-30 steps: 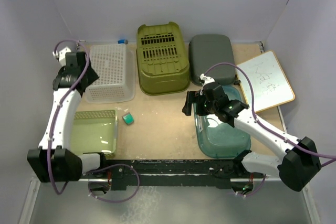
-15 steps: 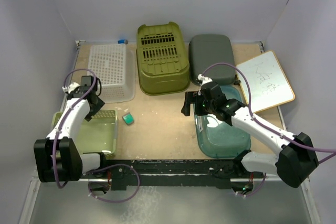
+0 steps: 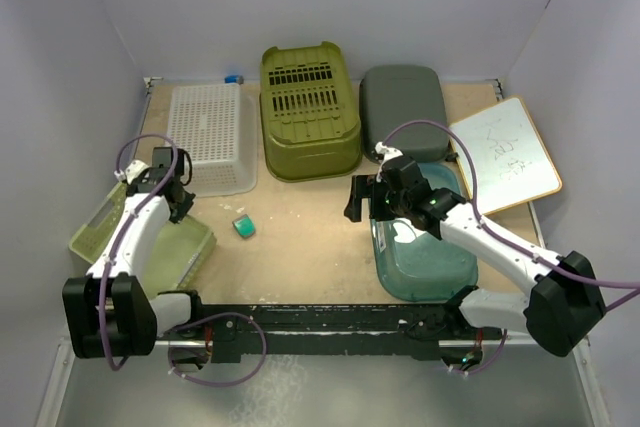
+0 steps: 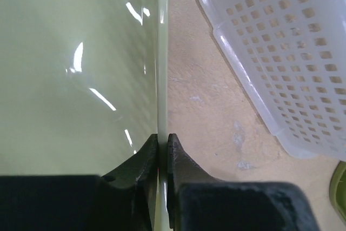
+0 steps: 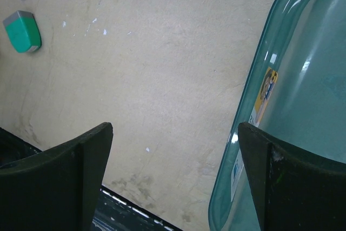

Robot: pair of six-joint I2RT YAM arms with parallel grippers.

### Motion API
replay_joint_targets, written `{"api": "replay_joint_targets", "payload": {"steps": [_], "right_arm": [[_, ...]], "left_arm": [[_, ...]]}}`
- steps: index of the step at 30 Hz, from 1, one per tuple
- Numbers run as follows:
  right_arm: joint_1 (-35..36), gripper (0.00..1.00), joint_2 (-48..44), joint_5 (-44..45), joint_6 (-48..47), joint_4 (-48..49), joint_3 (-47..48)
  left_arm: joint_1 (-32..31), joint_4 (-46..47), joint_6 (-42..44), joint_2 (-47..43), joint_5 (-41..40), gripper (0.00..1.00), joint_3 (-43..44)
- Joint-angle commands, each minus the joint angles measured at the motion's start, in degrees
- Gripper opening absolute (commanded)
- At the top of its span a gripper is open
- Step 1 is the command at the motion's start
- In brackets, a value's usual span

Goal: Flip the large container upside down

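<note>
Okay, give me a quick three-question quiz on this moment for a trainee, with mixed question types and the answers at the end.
1. True or false: the left gripper is shut on the rim of the pale green container.
2. The right gripper is: A) shut and empty, B) open, holding nothing, C) shut on the pale green container.
3. In a few words: what small item lies on the table between the two arms?

Key
1. True.
2. B.
3. The small teal block.
</note>
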Motion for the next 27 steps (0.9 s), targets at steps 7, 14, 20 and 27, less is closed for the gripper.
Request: {"api": "replay_joint_targets", "payload": {"steps": [7,14,20,27], "right_arm": [[-0.09,1.00,0.28,1.84,-3.44,-0.21,3.03],[-0.86,1.00,-1.71,8.98,-6.74,-5.10,8.64],[-2.61,1.00,-3.85,14.04,-8.00,-7.22,12.68],[-4.55,1.00,-7.20,16.96,-7.98,-8.87,13.71]], "left_arm": [[0.07,-9.88,0.64,-11.69,2.32,0.00,14.77],[-0.02,-3.54,4.54,-14.84,26.25,0.00,24.06],[-2.06,8.32,5.08,-16.68,43.93,0.00,23.10],[-4.44,31.85,-8.37,-23.22,54.04,0.00,12.71]]}}
